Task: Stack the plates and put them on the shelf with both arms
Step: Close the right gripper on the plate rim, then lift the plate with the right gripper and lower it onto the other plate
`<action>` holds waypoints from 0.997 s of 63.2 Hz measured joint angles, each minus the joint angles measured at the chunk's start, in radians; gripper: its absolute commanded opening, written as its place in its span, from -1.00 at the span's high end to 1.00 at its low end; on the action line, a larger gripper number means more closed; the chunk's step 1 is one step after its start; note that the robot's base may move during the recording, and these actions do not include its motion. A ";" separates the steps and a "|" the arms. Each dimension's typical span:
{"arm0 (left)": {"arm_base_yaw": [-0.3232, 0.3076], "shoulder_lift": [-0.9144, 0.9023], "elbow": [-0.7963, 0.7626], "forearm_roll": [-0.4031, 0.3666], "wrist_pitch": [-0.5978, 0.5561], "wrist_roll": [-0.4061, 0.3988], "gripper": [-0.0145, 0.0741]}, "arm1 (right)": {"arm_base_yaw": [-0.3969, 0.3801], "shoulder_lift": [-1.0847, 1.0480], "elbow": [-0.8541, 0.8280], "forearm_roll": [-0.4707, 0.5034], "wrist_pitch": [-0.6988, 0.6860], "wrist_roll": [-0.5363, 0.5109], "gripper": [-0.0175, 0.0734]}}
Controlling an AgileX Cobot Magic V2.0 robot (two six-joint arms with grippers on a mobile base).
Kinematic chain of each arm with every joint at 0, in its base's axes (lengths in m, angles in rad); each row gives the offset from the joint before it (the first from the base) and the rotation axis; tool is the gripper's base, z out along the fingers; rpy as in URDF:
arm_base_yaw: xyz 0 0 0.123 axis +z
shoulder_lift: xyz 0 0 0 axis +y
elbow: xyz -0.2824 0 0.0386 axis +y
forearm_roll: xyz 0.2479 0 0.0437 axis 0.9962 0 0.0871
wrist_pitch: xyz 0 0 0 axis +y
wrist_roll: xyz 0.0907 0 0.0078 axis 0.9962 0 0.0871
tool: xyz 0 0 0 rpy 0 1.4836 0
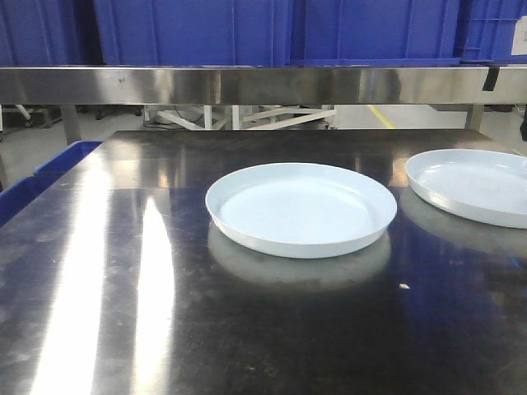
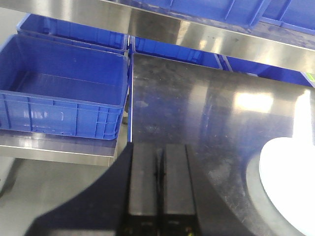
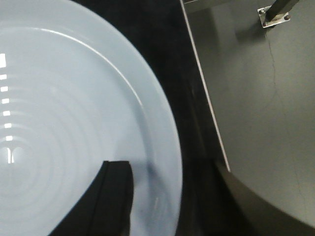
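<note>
Just beneath right claw, plate rim.

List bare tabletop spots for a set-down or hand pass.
Free: the left half of the table, from its left edge to the centre plate; also the front strip nearer the camera than both plates. Tight: the narrow gap between centre plate and right plate, and the back strip under the shelf rail.

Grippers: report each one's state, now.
Left gripper: shut, holding nothing.
Right gripper: about half open, at the right plate's rim.
</note>
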 measured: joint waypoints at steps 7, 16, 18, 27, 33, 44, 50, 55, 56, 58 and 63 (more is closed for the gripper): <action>0.000 0.000 0.000 0.000 0.000 0.000 0.47 | 0.000 0.002 0.000 0.000 0.002 0.000 0.01; 0.000 0.000 0.000 0.000 0.000 0.000 0.47 | 0.000 0.002 -0.002 -0.001 0.002 0.000 0.52; 0.000 0.000 0.000 0.000 0.000 0.000 0.47 | -0.002 0.000 -0.005 0.002 -0.001 0.002 0.47; 0.000 0.000 0.000 0.000 0.000 0.000 0.47 | -0.004 0.000 -0.023 0.007 0.011 0.004 0.50; 0.000 0.000 0.000 0.000 0.000 0.000 0.47 | -0.004 -0.017 -0.052 0.007 0.039 0.004 0.50; 0.000 0.000 0.000 0.000 0.000 0.000 0.47 | -0.004 -0.093 -0.116 0.001 0.072 0.000 0.50; 0.000 0.000 0.000 0.000 0.000 0.000 0.47 | 0.001 -0.138 -0.142 0.001 0.081 0.000 0.50; 0.000 0.000 0.000 0.000 0.000 0.000 0.47 | 0.012 -0.179 -0.155 0.003 0.086 0.000 0.50; 0.000 0.000 0.000 0.000 0.000 0.000 0.47 | 0.016 -0.186 -0.158 0.003 0.085 0.000 0.50; 0.000 0.000 0.000 0.000 0.000 0.000 0.47 | 0.024 -0.202 -0.162 0.006 0.088 0.000 0.50; 0.000 0.000 0.000 0.000 0.000 0.000 0.47 | 0.056 -0.231 -0.163 0.014 0.092 0.000 0.50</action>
